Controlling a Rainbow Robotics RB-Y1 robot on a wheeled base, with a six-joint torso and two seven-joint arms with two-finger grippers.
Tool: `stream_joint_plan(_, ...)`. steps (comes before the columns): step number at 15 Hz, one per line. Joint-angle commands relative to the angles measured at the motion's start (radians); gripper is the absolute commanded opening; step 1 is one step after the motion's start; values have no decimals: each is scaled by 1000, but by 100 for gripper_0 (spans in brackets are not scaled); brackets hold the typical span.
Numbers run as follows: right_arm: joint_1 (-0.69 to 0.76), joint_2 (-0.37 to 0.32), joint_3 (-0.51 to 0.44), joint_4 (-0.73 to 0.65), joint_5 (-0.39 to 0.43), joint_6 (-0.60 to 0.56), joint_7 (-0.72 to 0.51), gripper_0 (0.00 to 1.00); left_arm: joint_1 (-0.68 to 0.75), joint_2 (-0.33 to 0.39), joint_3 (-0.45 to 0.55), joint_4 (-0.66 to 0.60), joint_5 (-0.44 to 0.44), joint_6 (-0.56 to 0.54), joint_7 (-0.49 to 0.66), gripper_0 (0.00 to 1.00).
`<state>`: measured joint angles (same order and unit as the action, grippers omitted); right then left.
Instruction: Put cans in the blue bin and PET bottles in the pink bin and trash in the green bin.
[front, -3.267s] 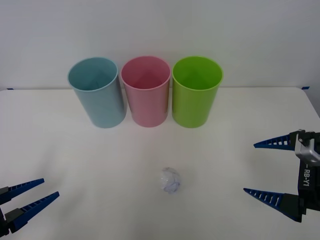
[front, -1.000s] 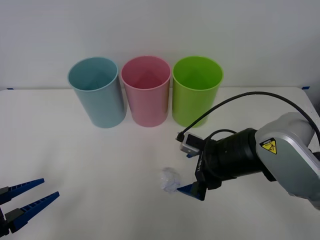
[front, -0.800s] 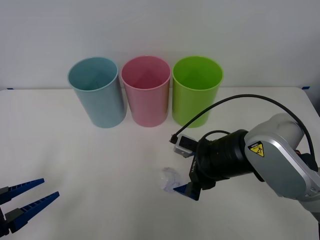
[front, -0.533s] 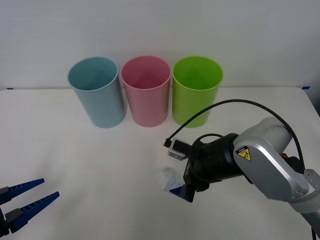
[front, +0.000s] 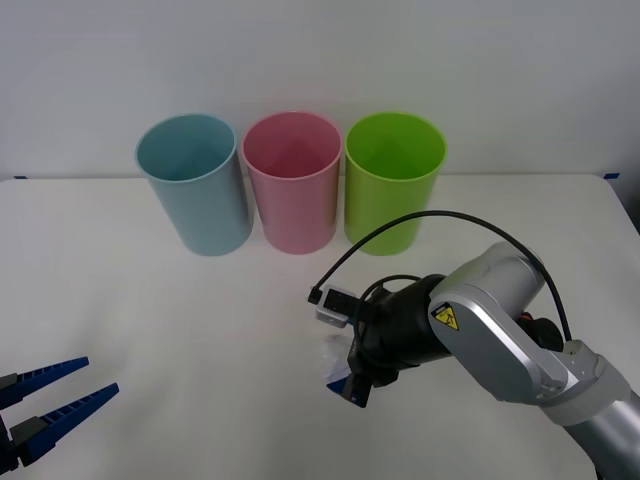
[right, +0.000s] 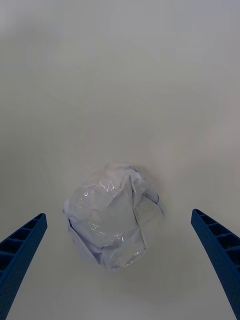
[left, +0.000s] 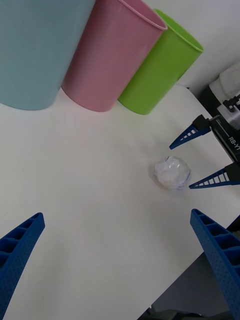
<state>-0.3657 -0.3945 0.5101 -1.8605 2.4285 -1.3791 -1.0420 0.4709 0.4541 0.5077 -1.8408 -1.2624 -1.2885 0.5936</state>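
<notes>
The right end effector (right: 120, 260) was wide open around the trash (right: 112, 222) on the tabletop (front: 150, 330), not gripping it.

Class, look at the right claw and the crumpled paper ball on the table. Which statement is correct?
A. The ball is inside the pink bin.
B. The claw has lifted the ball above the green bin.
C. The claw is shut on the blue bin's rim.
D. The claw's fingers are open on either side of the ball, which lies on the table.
D: in the right wrist view the right claw has its blue fingers spread apart either side of the trash, which lies on the table.
</notes>
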Motion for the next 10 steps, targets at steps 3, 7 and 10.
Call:
stream_joint_plan(3,-6,42,33,53,44,20,-12,100,0,0,0,0,0,0,0,100)
stream_joint_plan(7,-18,71,47,109,81,54,-13,100,0,0,0,0,0,0,0,100)
stream_joint_plan(10,-26,71,59,127,98,66,-13,100,0,0,0,0,0,0,0,100)
